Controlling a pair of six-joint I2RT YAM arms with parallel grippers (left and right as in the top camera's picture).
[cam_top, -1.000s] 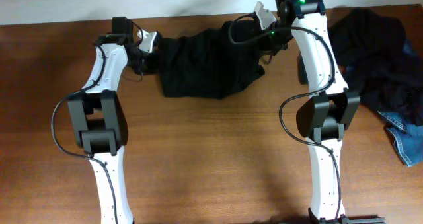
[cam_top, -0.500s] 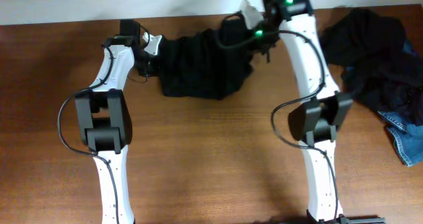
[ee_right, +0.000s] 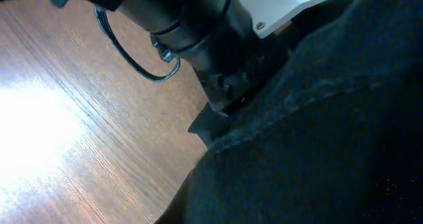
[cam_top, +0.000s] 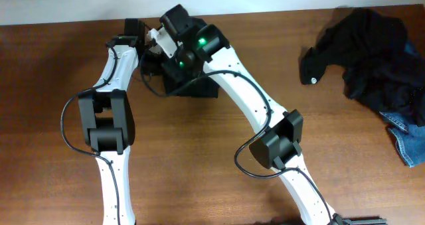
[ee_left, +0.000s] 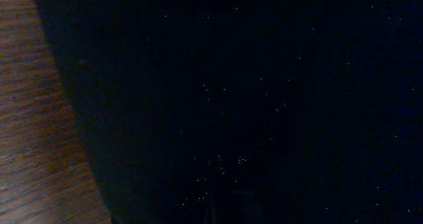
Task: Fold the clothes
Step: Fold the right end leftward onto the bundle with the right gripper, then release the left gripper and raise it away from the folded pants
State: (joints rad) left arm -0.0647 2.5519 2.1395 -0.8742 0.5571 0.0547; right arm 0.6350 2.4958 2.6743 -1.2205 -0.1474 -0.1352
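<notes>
**Overhead.** The right arm has swung across the table (cam_top: 219,165) from right of centre to left of centre. It has brought the end of the black garment (cam_top: 192,89) that it was holding over with it. A second ago the cloth lay stretched along the far edge between both arms. Now it is a short dark bundle at the far edge, left of centre, mostly hidden under the two wrists. The right gripper (cam_top: 170,51) sits just beside the left gripper (cam_top: 150,52). Neither set of fingers shows here. The spare pile of dark clothes (cam_top: 372,46) with a blue denim piece (cam_top: 406,142) lies untouched at the far right corner.

**Left wrist.** Black garment (ee_left: 251,105) fills nearly the whole view, with a strip of table (ee_left: 30,131) at the left. The fingers are buried. They are closed, and with cloth pressed this close I judge them to be pinching the garment's left end.

**Right wrist.** Garment (ee_right: 317,151) is heaped across the lower right, right against the lens. The left arm's black wrist (ee_right: 198,26) and its cable (ee_right: 142,62) are close above it, with bare table (ee_right: 73,138) on the left. The right fingers are hidden by the cloth. They are closed, apparently on the carried end.

**Reading.** End has been brought to end, so the first fold in half looks made but is not yet let go. The cloth looks bunched rather than flat, so it may need smoothing.
</notes>
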